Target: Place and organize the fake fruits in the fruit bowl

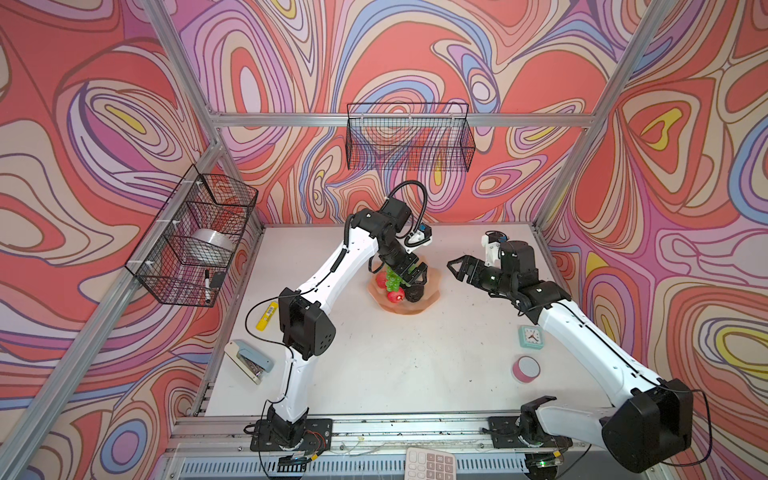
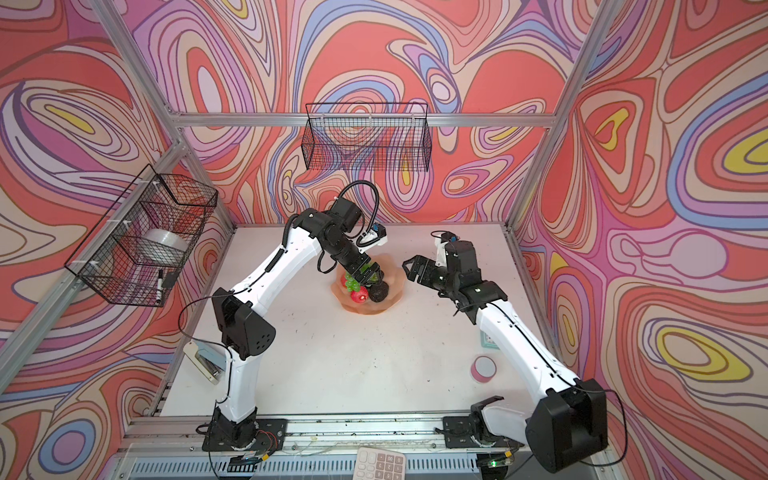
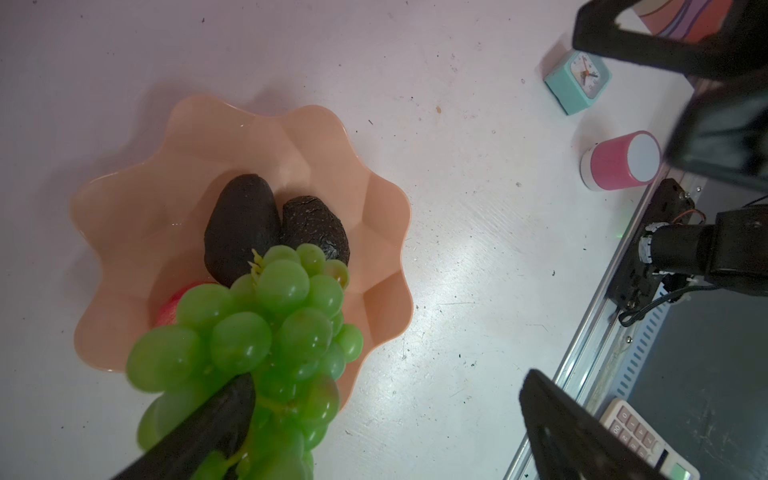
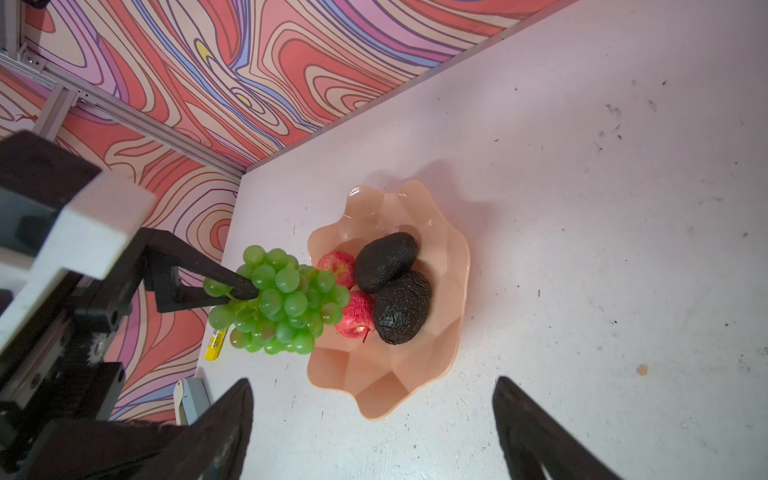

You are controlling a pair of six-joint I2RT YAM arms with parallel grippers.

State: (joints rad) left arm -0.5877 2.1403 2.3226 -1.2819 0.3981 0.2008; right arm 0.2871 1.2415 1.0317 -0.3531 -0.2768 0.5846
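The peach-pink fruit bowl [image 1: 415, 309] [image 2: 365, 311] [image 3: 374, 208] [image 4: 415, 365] sits mid-table. Two red apples [image 4: 353, 320] [image 4: 338, 262] and two dark avocados [image 4: 384, 262] [image 4: 401, 309] lie in it. A bunch of green grapes [image 1: 392, 281] [image 2: 353, 283] [image 3: 270, 324] [image 4: 282, 299] hangs over the bowl's left rim. It clings to one finger [image 4: 232, 282] of my left gripper [image 1: 411, 272] [image 3: 386, 382], whose jaws stand wide open. My right gripper [image 1: 455, 268] [image 2: 409, 266] [image 4: 374, 386] hovers open and empty to the right of the bowl.
A teal clock [image 1: 530, 336] and a pink cylinder with a white top stand at the right, beside my right arm. A yellow tube [image 1: 266, 318] and a stapler [image 1: 249, 359] lie at the left. Black wire baskets [image 1: 409, 141] [image 1: 195, 237] hang on the walls. A calculator [image 1: 430, 463] lies at the front.
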